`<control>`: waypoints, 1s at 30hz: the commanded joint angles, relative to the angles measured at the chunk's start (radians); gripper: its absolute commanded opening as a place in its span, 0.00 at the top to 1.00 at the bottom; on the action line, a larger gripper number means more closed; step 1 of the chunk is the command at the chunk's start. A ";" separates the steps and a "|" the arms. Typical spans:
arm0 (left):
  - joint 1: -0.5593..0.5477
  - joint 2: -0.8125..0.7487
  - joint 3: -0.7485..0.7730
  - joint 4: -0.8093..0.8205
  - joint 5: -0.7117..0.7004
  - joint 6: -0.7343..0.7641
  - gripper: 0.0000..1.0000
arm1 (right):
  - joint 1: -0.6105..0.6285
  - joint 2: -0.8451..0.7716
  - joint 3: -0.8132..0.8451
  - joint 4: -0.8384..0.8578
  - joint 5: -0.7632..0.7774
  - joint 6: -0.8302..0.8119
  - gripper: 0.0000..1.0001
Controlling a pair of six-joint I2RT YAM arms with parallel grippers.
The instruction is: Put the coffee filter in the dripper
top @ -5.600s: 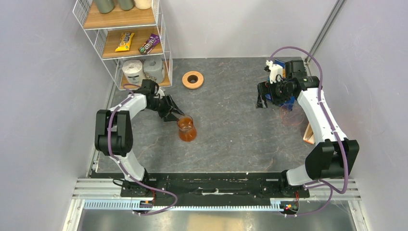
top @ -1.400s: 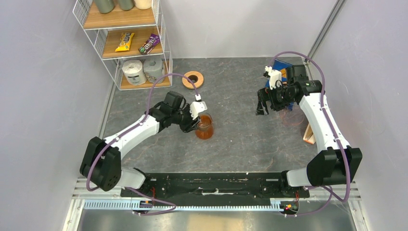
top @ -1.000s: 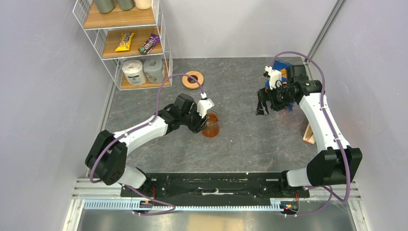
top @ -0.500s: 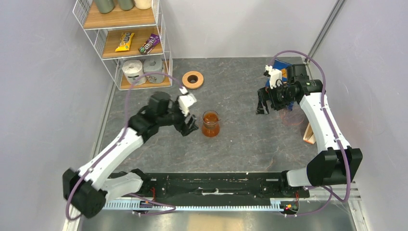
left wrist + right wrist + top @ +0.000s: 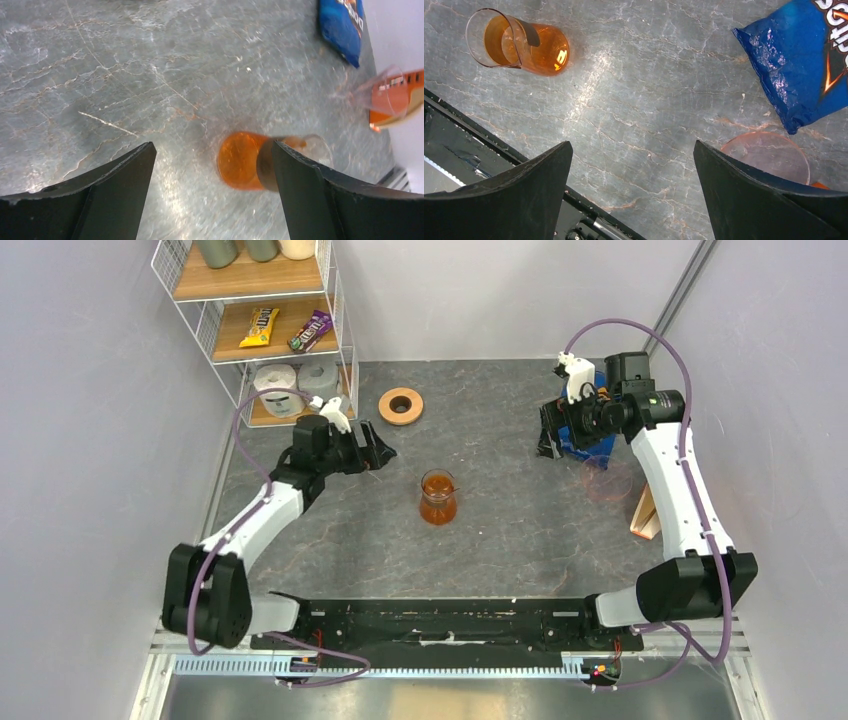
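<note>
A glass carafe [image 5: 438, 498] stands in the middle of the table [image 5: 500, 540]. Behind it to the left lies a ring [image 5: 400, 406], and a shelf rack [image 5: 250, 282] fills the far left corner. A crisp bag [image 5: 804, 60] lies far right.

Your two arms [image 5: 258, 518] wear white shells [image 5: 668, 475] between black joints [image 5: 205, 595]; a purple cable [image 5: 612, 323] loops along each, and the wedge-shaped fingers [image 5: 107, 197] are matte black.

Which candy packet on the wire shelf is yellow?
The yellow candy packet lies on the left; the dark purple candy packet lies right of it.
</note>
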 commanded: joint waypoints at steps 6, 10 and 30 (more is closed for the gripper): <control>0.007 0.245 -0.054 0.551 -0.132 -0.388 0.09 | -0.002 0.010 0.047 -0.064 0.054 -0.031 0.01; 0.041 0.410 -0.069 0.757 -0.119 -0.537 0.14 | -0.002 0.019 0.069 -0.108 0.088 -0.057 0.01; 0.089 0.893 0.272 0.847 -0.201 -0.762 0.35 | -0.003 0.076 0.146 -0.222 0.173 -0.103 0.01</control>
